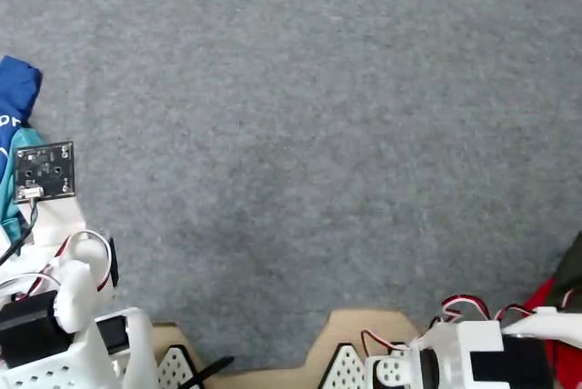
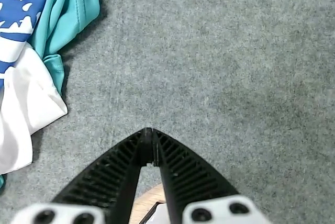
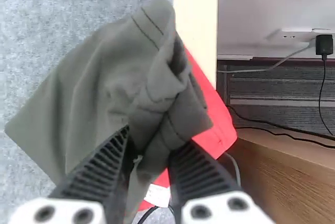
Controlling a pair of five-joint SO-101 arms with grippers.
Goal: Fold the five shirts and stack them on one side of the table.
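Right tool (image 3: 151,148) clamped on grey shirt (image 3: 99,82) | left tool (image 2: 148,133) together, empty | shirt to be drawn onto mid-worktop (image 1: 318,134), spread flat.

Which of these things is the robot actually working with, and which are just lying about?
Part of the job: blue shirt, teal shirt, white shirt, olive shirt pinched in the right hand, red shirt under it.
Just lying about: black plug, cables beyond the table's edge.

Crumpled olive shirt (image 3: 115,88) on red shirt (image 3: 217,130), blue shirt (image 2: 21,4), teal shirt (image 2: 70,4), white shirt (image 2: 23,103) seemingly heaped
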